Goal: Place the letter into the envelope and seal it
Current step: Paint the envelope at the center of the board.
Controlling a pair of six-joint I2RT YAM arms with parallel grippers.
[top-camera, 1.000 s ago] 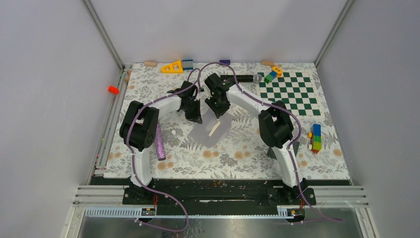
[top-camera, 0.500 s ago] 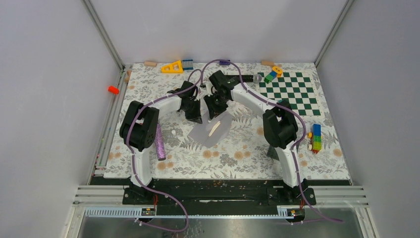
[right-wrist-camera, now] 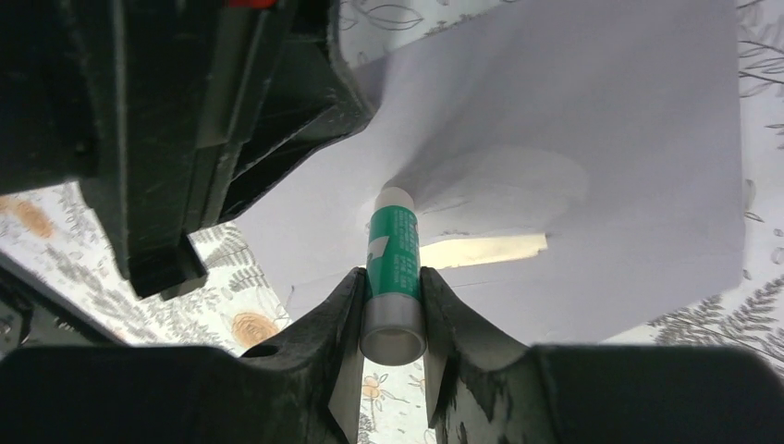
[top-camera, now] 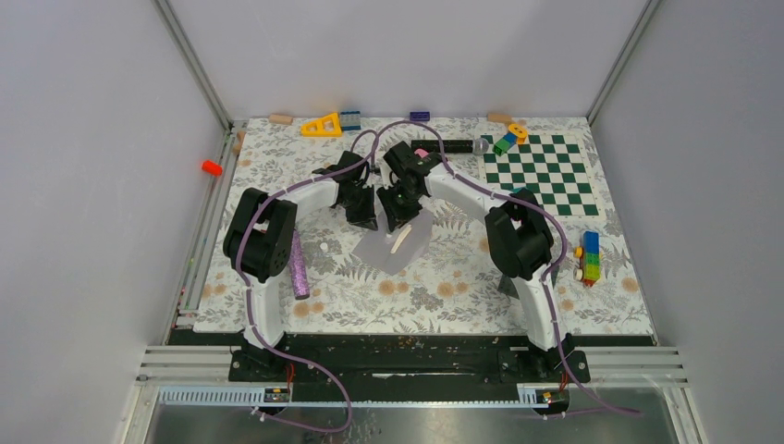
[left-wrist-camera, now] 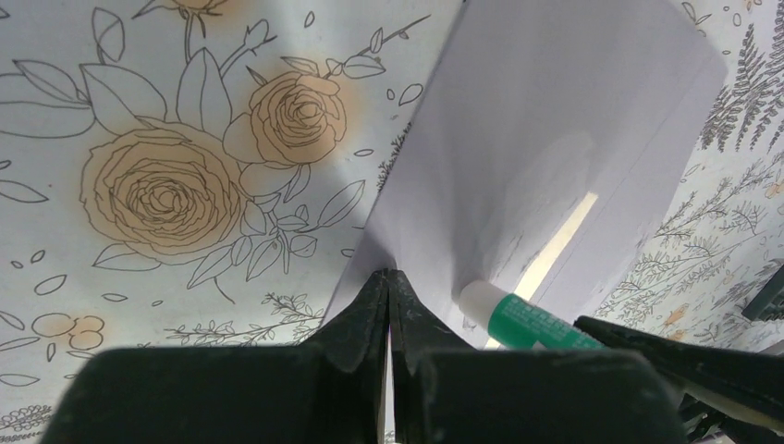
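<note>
The light grey envelope (top-camera: 399, 244) lies mid-table with its flap open. My left gripper (top-camera: 366, 215) is shut and presses the paper down on the table; its tips rest just inside the paper edge. The tan letter (left-wrist-camera: 560, 242) shows as a narrow strip inside the envelope, also in the right wrist view (right-wrist-camera: 481, 250). My right gripper (top-camera: 399, 209) is shut on a green glue stick (right-wrist-camera: 393, 250), with its white tip touching the inner side of the flap (right-wrist-camera: 499, 176). The glue stick also shows in the left wrist view (left-wrist-camera: 518, 320).
A glittery pink cylinder (top-camera: 299, 264) lies by the left arm. The green-and-white checkerboard (top-camera: 541, 173) is at the back right, and stacked coloured bricks (top-camera: 589, 256) are at the right. A yellow triangle (top-camera: 322, 125) and small blocks line the back edge.
My right gripper with the glue stick has shifted slightly left and nearer, closer to the left gripper and the flap. The left gripper and the envelope have barely moved.
</note>
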